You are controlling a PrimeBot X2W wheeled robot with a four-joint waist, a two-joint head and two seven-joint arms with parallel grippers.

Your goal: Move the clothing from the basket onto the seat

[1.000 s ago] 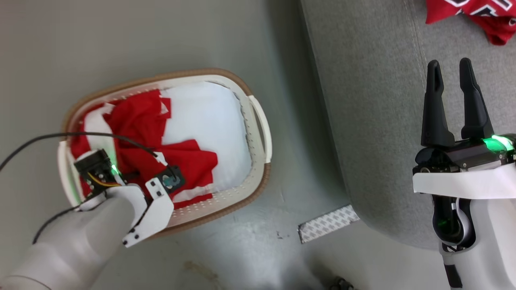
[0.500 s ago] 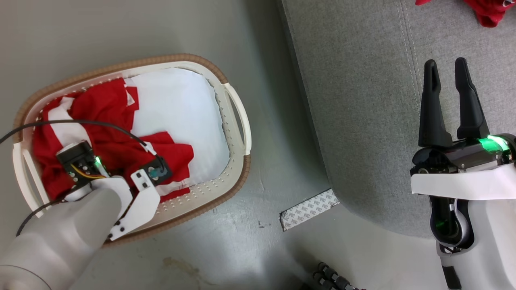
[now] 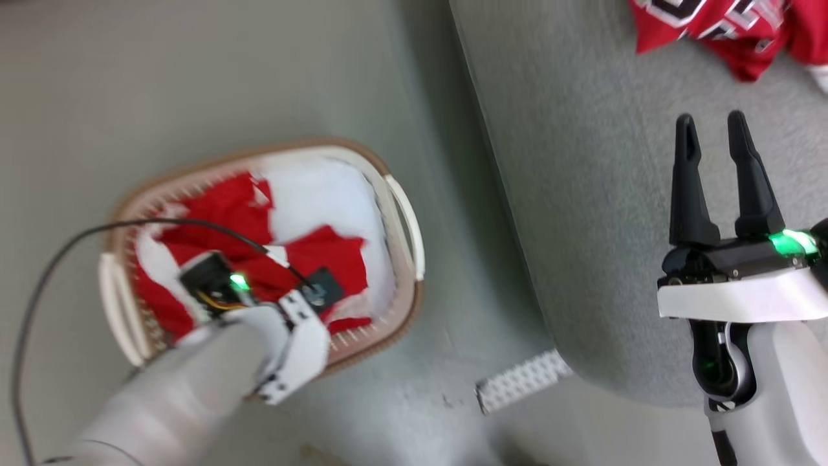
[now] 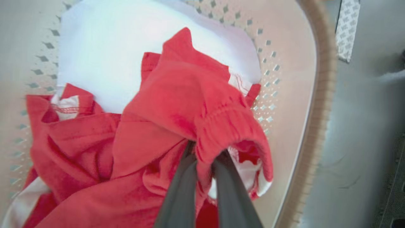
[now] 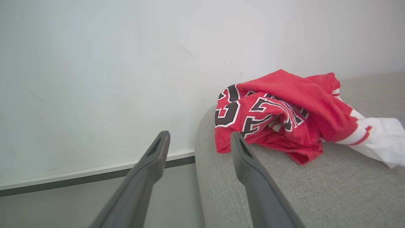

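Red clothing (image 3: 220,213) with white trim lies crumpled in the cream basket (image 3: 404,220) on the floor, over its white lining (image 3: 317,194). My left gripper (image 4: 204,155) is down in the basket, shut on a bunched red fold of the clothing (image 4: 190,107). The left wrist (image 3: 259,304) covers its fingers in the head view. Another red jersey (image 3: 718,26) with black, white-outlined lettering lies on the grey seat (image 3: 595,162), also seen as the jersey (image 5: 278,110) on the seat (image 5: 284,190). My right gripper (image 3: 711,126) hovers open over the seat, holding nothing; the right gripper (image 5: 199,139) points toward the seat's edge.
A strip of patterned white tape (image 3: 524,382) lies on the grey floor between basket and seat. A black cable (image 3: 97,233) loops from my left wrist over the basket. A white wall (image 5: 95,79) with a dark baseboard stands behind the seat.
The head camera has shifted, so the whole picture has moved. My left gripper stays down in the basket among the red clothing. The right gripper remains open above the seat.
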